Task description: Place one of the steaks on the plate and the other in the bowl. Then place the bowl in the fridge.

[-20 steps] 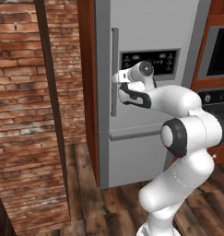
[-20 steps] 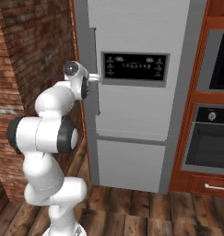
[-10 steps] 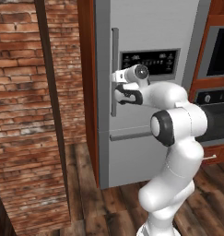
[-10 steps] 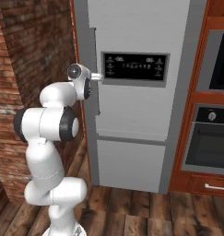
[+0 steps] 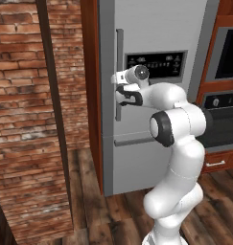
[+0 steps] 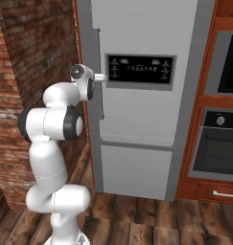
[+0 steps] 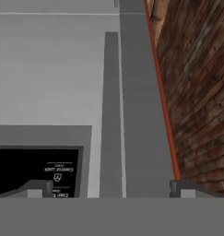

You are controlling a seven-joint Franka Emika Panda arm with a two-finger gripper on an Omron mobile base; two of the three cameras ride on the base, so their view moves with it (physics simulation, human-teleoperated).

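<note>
Reaching toward the closed fridge (image 5: 151, 38), the tool (image 5: 119, 88), jaws spread wide and holding nothing, straddles its vertical bar handle (image 5: 119, 52) beside the dispenser panel (image 6: 140, 71); opening the door seems the step in hand.

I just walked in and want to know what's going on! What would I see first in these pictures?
First you'd see the tall grey fridge, shut, with a dark panel in its door. The white robot arm stands in front, its open fingers spread either side of the long handle. Beside the fridge are a red brick wall and a built-in oven.
</note>
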